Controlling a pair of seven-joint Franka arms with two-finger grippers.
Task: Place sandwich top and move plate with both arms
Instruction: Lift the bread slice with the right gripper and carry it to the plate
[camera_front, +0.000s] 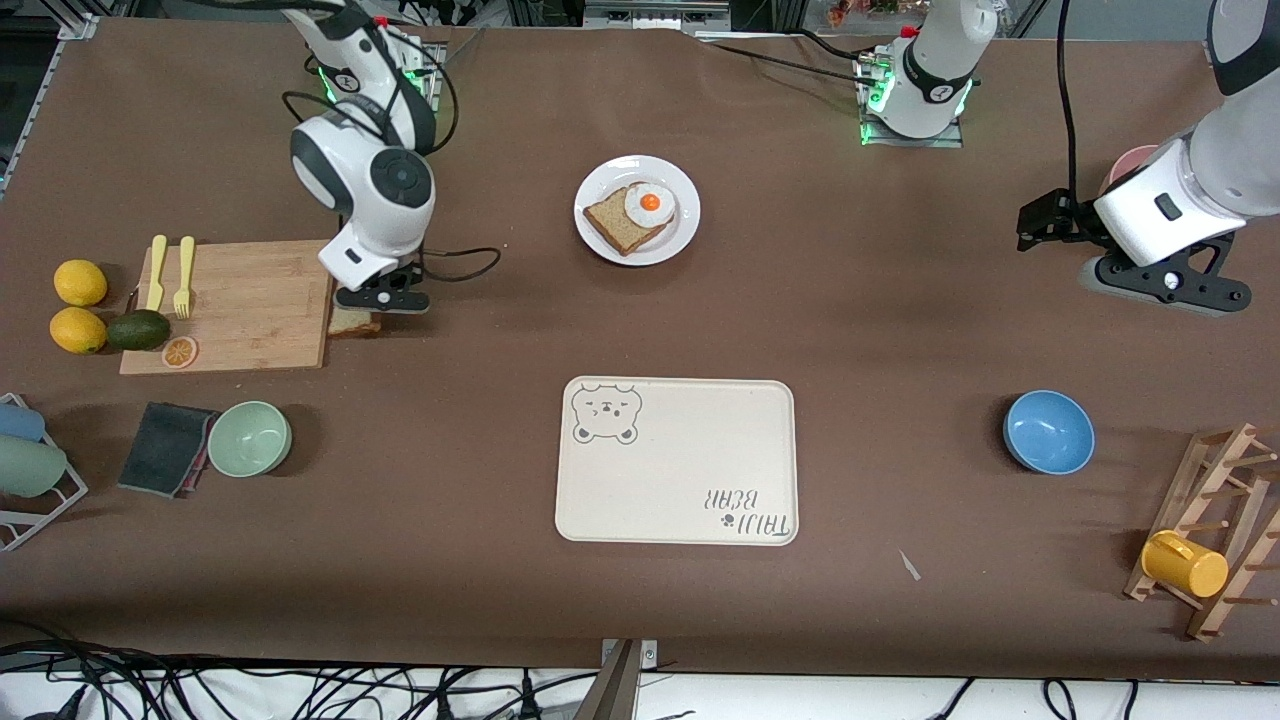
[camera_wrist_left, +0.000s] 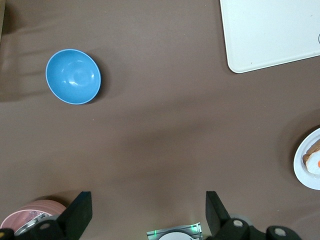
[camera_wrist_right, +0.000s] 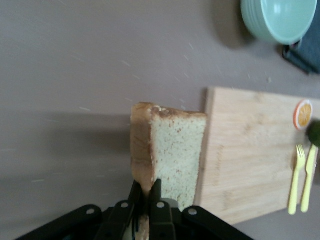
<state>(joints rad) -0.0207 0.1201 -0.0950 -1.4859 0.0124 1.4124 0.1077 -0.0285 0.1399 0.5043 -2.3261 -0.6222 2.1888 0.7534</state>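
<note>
The sandwich top (camera_wrist_right: 172, 150) is a light tan speckled bread slice with a brown crust. My right gripper (camera_wrist_right: 146, 192) is shut on its crust edge. In the front view the right gripper (camera_front: 382, 298) is just off the wooden cutting board's (camera_front: 245, 303) edge, and the slice (camera_front: 352, 322) peeks out under it. The white plate (camera_front: 682, 232) holds a darker bread slice (camera_front: 620, 222) and a fried egg (camera_front: 650, 203), farther from the camera than the bear-print tray (camera_front: 690, 480). My left gripper (camera_wrist_left: 149, 212) is open and empty, high over the table at the left arm's end (camera_front: 1050, 222). The plate's edge shows in the left wrist view (camera_wrist_left: 302, 167).
A green bowl (camera_front: 250, 437) and a dark cloth (camera_front: 165, 447) lie nearer the camera than the board. Yellow cutlery (camera_front: 172, 272), an avocado (camera_front: 138, 329) and lemons (camera_front: 80, 305) are at the board's outer end. A blue bowl (camera_front: 1048, 431), a pink dish (camera_front: 1130, 165) and a rack with a yellow cup (camera_front: 1185, 565) are at the left arm's end.
</note>
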